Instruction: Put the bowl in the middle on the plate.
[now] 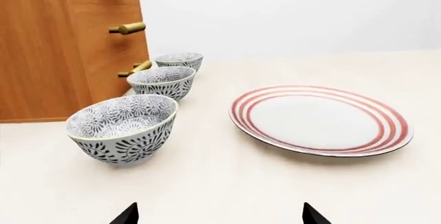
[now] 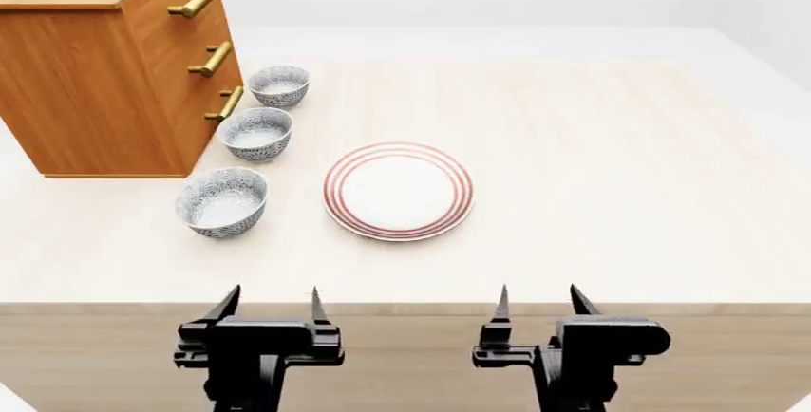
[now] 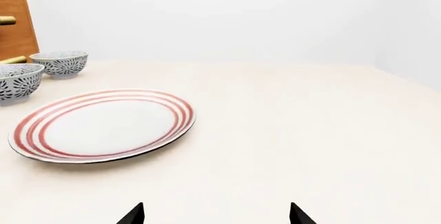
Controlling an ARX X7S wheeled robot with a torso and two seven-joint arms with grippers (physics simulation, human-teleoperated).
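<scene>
Three look-alike patterned bowls stand in a row beside the wooden drawer unit. The bowl in the middle (image 2: pixel 257 133) (image 1: pixel 162 81) sits between a near bowl (image 2: pixel 223 201) (image 1: pixel 124 127) and a far bowl (image 2: pixel 279 85) (image 1: pixel 179 61). The red-ringed white plate (image 2: pixel 398 190) (image 1: pixel 320 119) (image 3: pixel 103 124) lies empty to the right of the bowls. My left gripper (image 2: pixel 269 303) (image 1: pixel 219 214) hangs open at the table's front edge, short of the near bowl. My right gripper (image 2: pixel 537 302) (image 3: pixel 215 214) is open too, further right along that edge. Neither holds anything.
A wooden drawer unit (image 2: pixel 108 61) with brass handles (image 2: pixel 213 58) stands at the back left, close against the bowls. The pale table (image 2: pixel 609 175) stretches right of the plate, and its front edge (image 2: pixel 405 308) runs just ahead of both grippers.
</scene>
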